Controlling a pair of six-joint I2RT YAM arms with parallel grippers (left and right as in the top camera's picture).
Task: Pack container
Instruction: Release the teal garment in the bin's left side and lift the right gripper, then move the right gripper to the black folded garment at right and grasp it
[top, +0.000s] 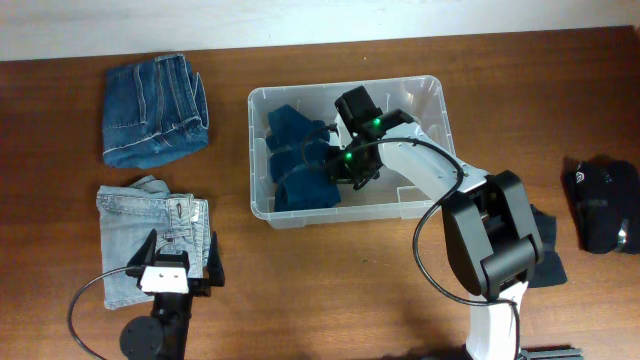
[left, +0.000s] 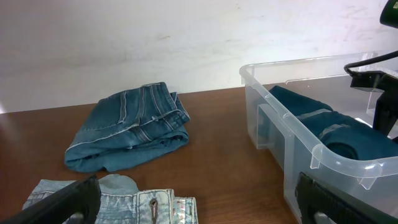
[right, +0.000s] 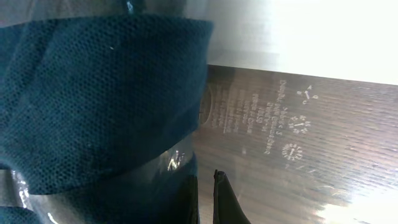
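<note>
The clear plastic container stands in the middle of the table, with a dark blue folded garment in its left half. My right gripper is down inside the container at the garment's right edge. In the right wrist view its fingers are nearly together with nothing between them, next to the garment and above the container's bare base. My left gripper is open and empty over light-wash jeans; in the left wrist view its fingers are wide apart.
Folded dark-wash jeans lie at the back left, also in the left wrist view. A black garment lies at the far right. A dark blue cloth lies beside the right arm's base. The container's near wall is right of my left gripper.
</note>
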